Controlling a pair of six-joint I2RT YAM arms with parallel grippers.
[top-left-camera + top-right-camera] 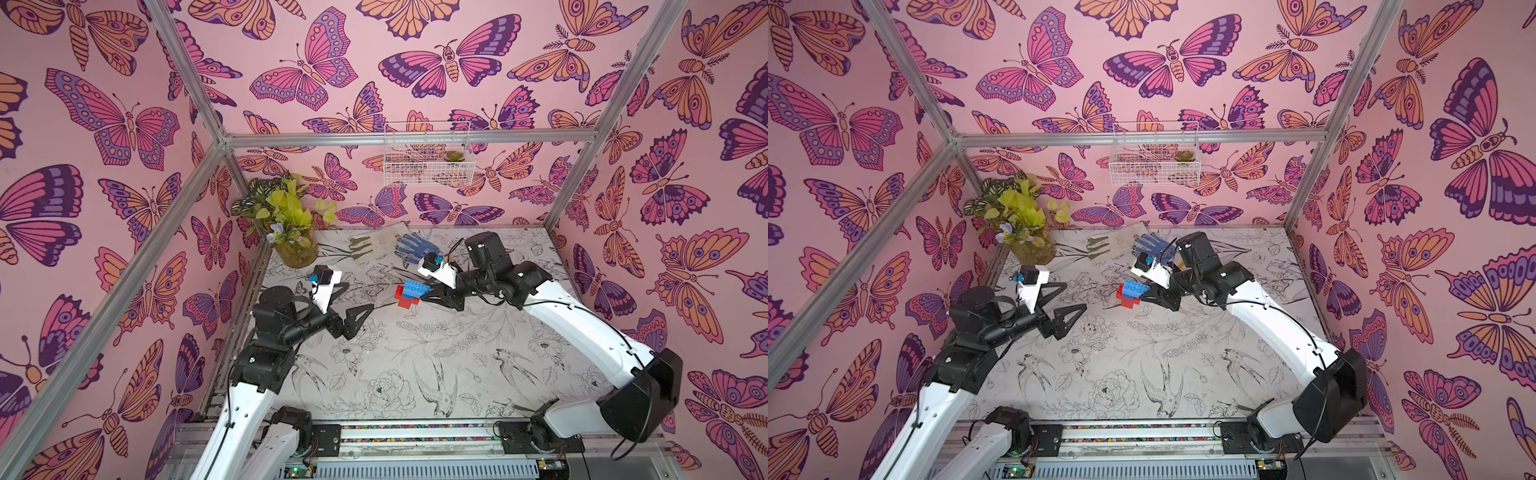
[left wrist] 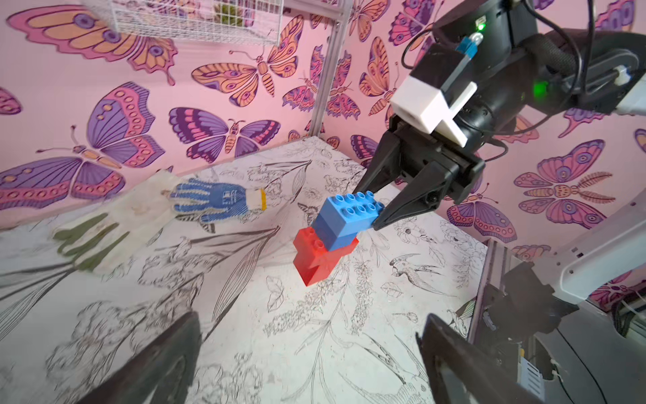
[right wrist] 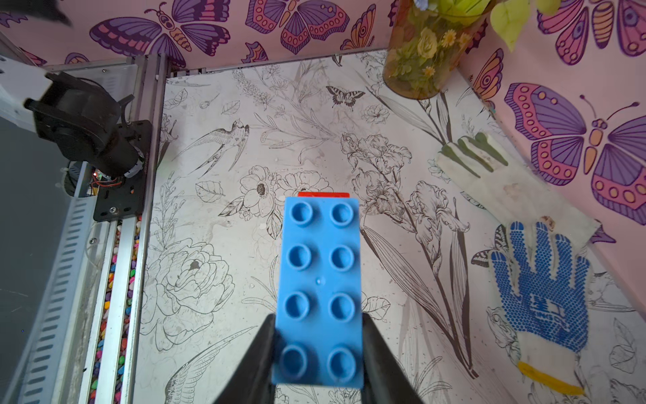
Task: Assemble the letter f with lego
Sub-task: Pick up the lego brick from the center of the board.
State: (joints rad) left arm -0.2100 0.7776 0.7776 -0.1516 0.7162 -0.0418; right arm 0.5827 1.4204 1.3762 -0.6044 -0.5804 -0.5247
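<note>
Here, the right jaws were closed on one end of the long blue brick, a black finger pressed to each long side beside the last pair of studs. That brick topped the letter f, with the red bricks stepped beneath it. The whole shape was tilted, and its lowest red corner hung well clear of the table. In both top views it sat near the blue dotted glove, on the side of that glove toward the arms' bases.

The left jaws stood wide with nothing between them. They were over bare table, farther from the blue dotted glove than the bricks were, and well apart from the bricks.

A white glove with green fingers lay touching the blue dotted glove's fingertips. Beyond it, farther again from the blue dotted glove, a glass vase of leaves and flowers stood in the table's corner. A white wire basket hung on the wall above the blue dotted glove.
</note>
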